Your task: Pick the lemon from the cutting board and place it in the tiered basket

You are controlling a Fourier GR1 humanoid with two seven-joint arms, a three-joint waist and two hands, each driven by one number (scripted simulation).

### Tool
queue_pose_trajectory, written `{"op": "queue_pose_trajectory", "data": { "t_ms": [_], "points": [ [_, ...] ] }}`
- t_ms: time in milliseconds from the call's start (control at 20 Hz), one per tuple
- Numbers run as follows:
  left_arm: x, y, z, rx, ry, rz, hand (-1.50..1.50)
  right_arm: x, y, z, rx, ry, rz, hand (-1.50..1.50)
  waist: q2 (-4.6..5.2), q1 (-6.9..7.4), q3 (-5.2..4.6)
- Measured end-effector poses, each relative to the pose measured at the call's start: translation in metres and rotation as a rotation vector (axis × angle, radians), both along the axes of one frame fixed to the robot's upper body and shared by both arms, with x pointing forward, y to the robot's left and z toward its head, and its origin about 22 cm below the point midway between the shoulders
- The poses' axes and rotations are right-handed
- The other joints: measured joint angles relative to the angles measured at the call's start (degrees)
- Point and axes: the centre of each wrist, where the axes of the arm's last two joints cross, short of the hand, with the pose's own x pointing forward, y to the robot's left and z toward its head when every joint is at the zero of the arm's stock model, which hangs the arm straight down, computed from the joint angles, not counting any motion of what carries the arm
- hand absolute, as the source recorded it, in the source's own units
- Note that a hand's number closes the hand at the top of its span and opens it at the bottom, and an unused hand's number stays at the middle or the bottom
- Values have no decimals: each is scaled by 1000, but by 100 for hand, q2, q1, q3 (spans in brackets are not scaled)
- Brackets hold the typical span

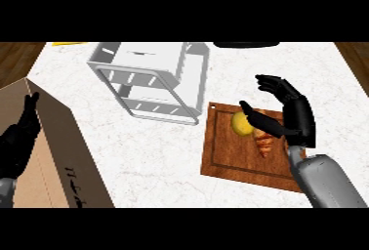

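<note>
- The yellow oval lemon (240,124) lies on the far part of the brown wooden cutting board (231,158), at the right of the white marble counter (144,151).
- The black right hand (297,114) hovers over the board, open and holding nothing, with its thumb just beside the lemon.
- The white slatted tiered basket (155,63) stands far left of the board.
- The black left hand (18,139) rests open at the left edge, over a tan cardboard box (54,146).

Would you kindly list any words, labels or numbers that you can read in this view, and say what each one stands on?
On the side of the cardboard box: a few dark printed marks, too blurred to read.
On the tiered basket, cutting board and lemon: no text visible.
</note>
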Motion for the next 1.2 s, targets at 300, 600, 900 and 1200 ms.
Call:
{"op": "queue_pose_trajectory", "data": {
  "t_ms": [300, 600, 900, 1200],
  "points": [
    [3, -8, 8, -67, 26, -53, 0, -7, 13, -21, -194, -55, -162, -150, -3, 40, -24],
    [3, -13, 14, -85, 29, -68, 0, -2, -11, -19, -555, 70, -171, -150, -49, 15, -80],
    [5, -20, 17, -98, 27, -81, 0, -3, -1, -9, -836, 365, -8, -150, -53, 57, -101],
    [6, -25, 17, -115, 25, -86, 0, -1, 59, 36, -936, 536, 47, -150, -29, 104, -71]
  ]
}}
